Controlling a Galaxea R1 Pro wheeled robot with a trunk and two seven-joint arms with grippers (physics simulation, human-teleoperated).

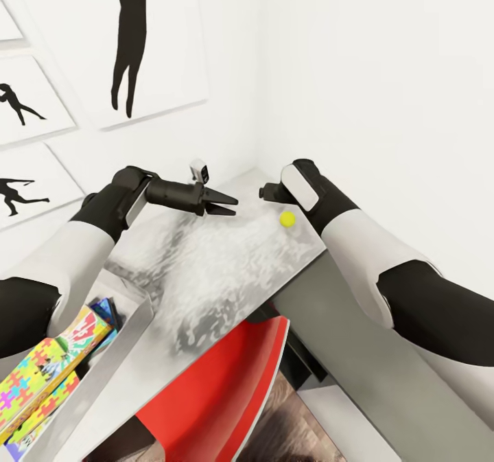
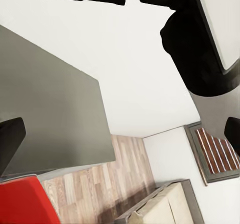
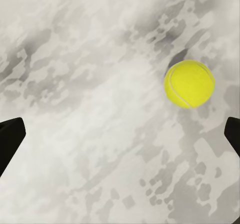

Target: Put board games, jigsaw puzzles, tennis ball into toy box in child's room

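Tennis ball (image 1: 287, 219) on table (image 1: 226, 270); toy box (image 1: 113, 352) at left.

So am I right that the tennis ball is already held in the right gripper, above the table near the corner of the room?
Not quite: the tennis ball is not held. The right wrist view shows it resting on the table, with both fingers of the right gripper spread wide and clear of it. The rest holds: the ball sits near the corner of the room.
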